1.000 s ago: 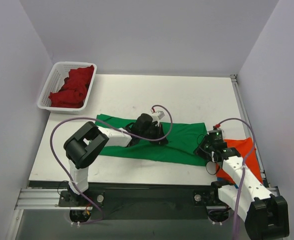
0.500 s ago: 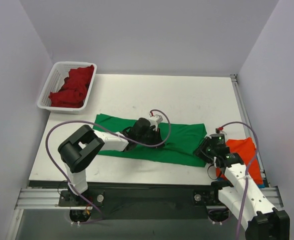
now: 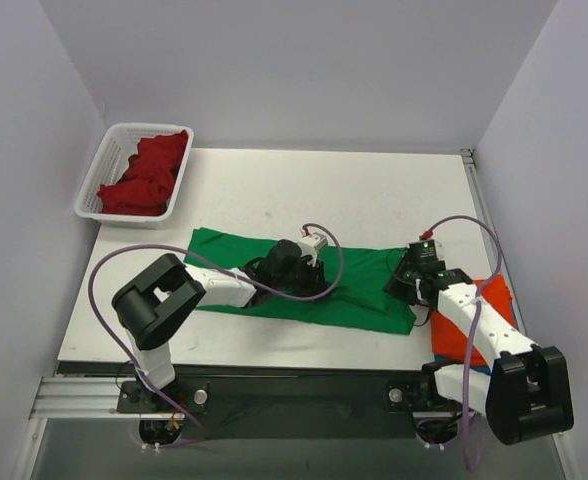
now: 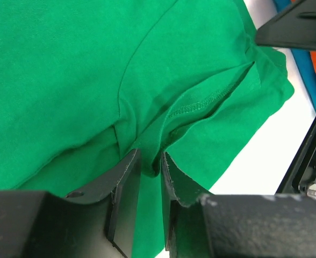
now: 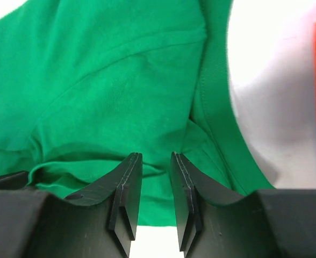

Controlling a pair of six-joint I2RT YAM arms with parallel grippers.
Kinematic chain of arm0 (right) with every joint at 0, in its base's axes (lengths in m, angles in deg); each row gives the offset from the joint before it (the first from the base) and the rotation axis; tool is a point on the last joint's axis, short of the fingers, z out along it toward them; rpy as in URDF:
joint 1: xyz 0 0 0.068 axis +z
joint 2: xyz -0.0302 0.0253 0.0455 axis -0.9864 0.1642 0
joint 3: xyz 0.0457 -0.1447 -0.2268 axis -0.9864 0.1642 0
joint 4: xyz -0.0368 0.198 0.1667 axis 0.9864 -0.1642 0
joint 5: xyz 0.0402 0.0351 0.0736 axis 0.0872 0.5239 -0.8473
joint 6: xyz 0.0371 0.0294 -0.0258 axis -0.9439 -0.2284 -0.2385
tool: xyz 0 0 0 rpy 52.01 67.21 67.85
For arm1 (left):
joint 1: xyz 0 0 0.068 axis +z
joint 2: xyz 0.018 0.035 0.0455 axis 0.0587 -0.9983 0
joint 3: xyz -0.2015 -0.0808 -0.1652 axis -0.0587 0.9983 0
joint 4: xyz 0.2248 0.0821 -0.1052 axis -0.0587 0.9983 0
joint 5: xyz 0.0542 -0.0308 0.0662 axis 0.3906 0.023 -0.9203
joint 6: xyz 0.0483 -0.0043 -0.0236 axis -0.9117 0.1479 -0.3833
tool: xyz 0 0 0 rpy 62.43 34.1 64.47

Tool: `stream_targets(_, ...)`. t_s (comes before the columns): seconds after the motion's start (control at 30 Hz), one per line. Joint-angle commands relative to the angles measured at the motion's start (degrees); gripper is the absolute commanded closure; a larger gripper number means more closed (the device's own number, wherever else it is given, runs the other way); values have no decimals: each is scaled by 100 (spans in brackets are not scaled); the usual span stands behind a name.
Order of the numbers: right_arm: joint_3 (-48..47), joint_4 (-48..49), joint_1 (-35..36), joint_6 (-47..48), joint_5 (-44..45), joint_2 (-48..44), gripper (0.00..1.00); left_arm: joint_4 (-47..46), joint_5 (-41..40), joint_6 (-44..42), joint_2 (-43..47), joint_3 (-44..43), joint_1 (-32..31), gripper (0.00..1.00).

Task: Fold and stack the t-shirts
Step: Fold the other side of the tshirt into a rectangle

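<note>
A bright green t-shirt (image 3: 364,290) lies spread across the middle of the table. My left gripper (image 3: 304,268) is low on its centre and is slightly open at a raised fold of the green cloth (image 4: 151,161). My right gripper (image 3: 411,272) is over the shirt's right edge, its jaws a little apart above the green cloth (image 5: 120,80) and holding nothing. An orange t-shirt (image 3: 489,300) lies folded at the right edge of the table, on a blue one (image 4: 307,70). A dark red t-shirt (image 3: 144,170) is bunched in the basket.
The white slotted basket (image 3: 89,190) stands at the table's far left corner. The right arm's links lie over the orange shirt. White walls close in the left, the back and the right. A black rail runs along the near edge.
My right gripper has shifted slightly forward at the green shirt's right edge. My left gripper has shifted slightly left on the cloth.
</note>
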Motion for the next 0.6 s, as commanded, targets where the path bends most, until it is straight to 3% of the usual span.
stream_targets(0.0,-218,82,274,100,209,319,71,-382,24,-195,285,-12,-54,68)
stream_targets(0.17,-95,170,591,-15,368,356,74,-373,-46,-256,346,102,-89,71)
stream_targets(0.57,599,-111,1224,-418,394,-751,75,-259,-310,-318,680,348,-89,71)
